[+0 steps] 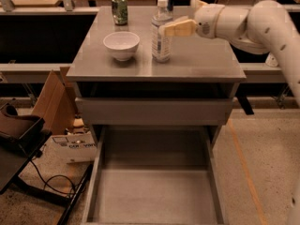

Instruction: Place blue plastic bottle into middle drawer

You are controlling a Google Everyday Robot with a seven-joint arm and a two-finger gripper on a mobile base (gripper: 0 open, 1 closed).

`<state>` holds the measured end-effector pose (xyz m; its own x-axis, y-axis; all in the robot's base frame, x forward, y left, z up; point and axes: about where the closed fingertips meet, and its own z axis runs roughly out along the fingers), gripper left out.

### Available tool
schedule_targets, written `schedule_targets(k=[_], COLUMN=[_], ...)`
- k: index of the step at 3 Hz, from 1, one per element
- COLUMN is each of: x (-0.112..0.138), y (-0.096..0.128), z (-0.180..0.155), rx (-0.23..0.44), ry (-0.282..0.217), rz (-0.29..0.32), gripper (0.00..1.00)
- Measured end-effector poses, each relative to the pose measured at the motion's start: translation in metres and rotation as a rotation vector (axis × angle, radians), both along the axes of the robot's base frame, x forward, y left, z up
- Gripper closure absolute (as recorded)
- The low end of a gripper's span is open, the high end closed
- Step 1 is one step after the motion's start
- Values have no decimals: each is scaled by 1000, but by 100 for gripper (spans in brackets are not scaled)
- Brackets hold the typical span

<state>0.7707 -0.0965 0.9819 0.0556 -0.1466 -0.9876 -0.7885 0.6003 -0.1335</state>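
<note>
The blue plastic bottle [161, 43] stood on the table top [201, 60] — not yet in the open middle drawer [154, 196] — with the gripper [168, 29] right against it (holding or not, I couldn't tell).

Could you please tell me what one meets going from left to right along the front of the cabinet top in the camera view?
White bowl → blue plastic bottle → gripper, level with the bottle's upper half, on its right side.
</note>
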Motion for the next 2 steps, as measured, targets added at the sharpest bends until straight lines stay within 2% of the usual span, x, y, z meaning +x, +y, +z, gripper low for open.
schedule_targets(k=[1,2], x=[30,45], y=[22,37], z=[-5,-15], rx=[75,101], ry=[8,28], rz=[36,53], gripper=[0,18])
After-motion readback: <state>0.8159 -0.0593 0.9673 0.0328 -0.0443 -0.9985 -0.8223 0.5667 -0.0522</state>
